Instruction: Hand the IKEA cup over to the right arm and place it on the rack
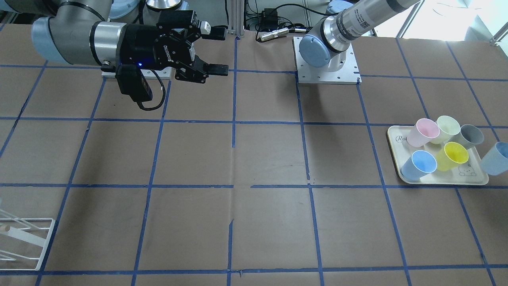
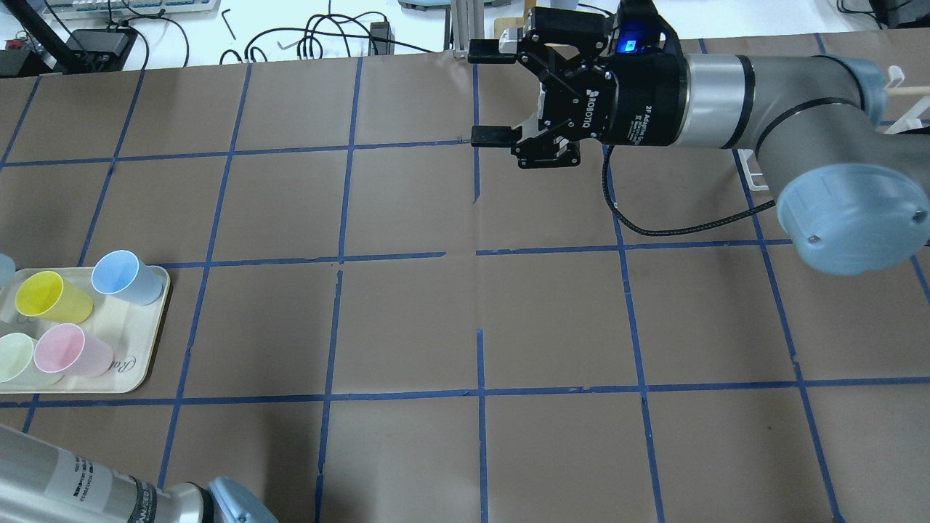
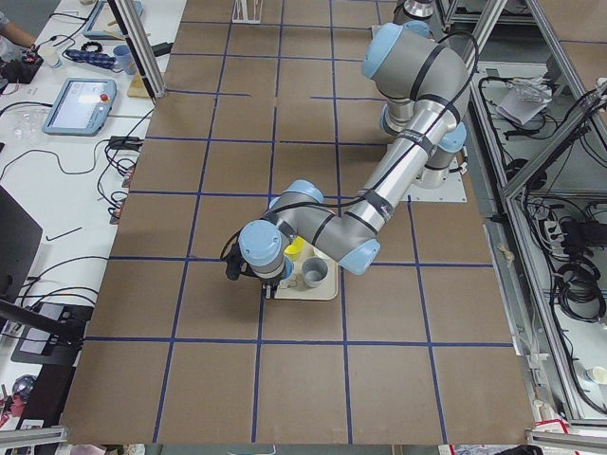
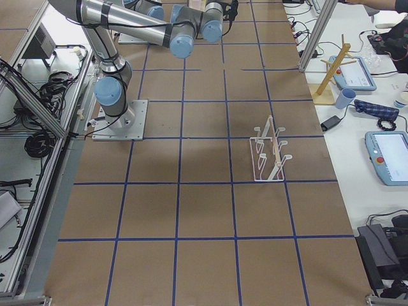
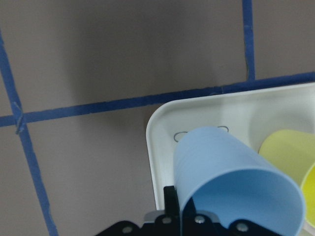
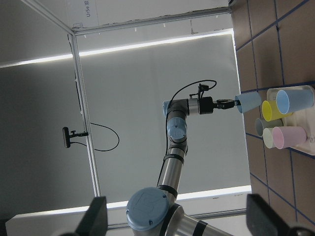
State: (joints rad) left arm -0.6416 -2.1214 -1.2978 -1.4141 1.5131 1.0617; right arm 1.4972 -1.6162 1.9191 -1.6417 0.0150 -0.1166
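Cup (image 5: 236,182), pale blue, lies tilted in the left tool's (image 6: 235,103) closed grip, raised off the counter (image 2: 407,327) near a corner of the tray (image 5: 162,128). Right tool (image 2: 485,94) hangs wide open, holding nothing. Rack (image 4: 271,153) stands well apart, at the counter's opposite end.

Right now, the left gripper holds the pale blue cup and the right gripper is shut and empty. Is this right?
Not quite: the right gripper is open, not shut; the overhead view shows its fingers wide apart. It is empty, and the left gripper does hold the cup.
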